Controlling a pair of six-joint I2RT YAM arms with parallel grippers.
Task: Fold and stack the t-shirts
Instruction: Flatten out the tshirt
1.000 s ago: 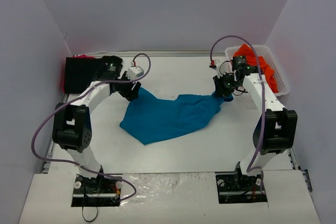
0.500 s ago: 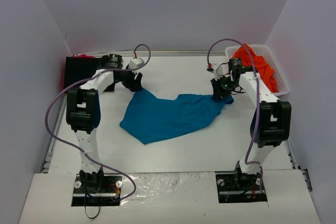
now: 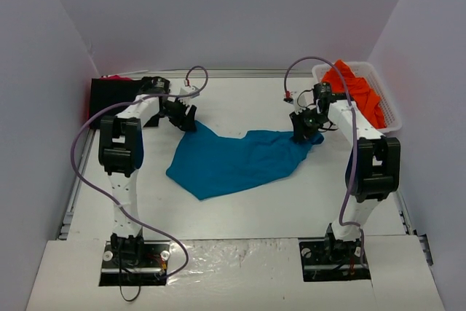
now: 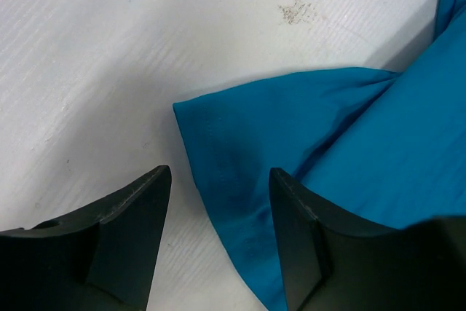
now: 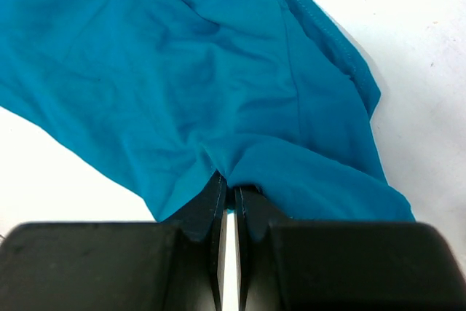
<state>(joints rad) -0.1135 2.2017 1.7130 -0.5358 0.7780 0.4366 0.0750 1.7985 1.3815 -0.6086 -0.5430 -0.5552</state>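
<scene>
A teal-blue t-shirt (image 3: pixel 233 158) lies spread and rumpled across the middle of the white table. My right gripper (image 3: pixel 304 130) is shut on the shirt's right edge; in the right wrist view the cloth (image 5: pixel 218 92) bunches into the closed jaws. My left gripper (image 3: pixel 187 119) is open over the shirt's upper left corner; in the left wrist view the corner of the cloth (image 4: pixel 240 172) lies between the spread fingers (image 4: pixel 131 209), flat on the table. Orange shirts (image 3: pixel 357 89) fill the basket. A black shirt (image 3: pixel 109 100) lies at the back left.
The white slotted basket (image 3: pixel 389 111) stands at the back right against the wall. Purple cables loop over both arms. Grey walls close in the table on three sides.
My left gripper, still open, has come down toward the shirt's corner. My right gripper has drawn its edge slightly left. The shirt has barely shifted.
</scene>
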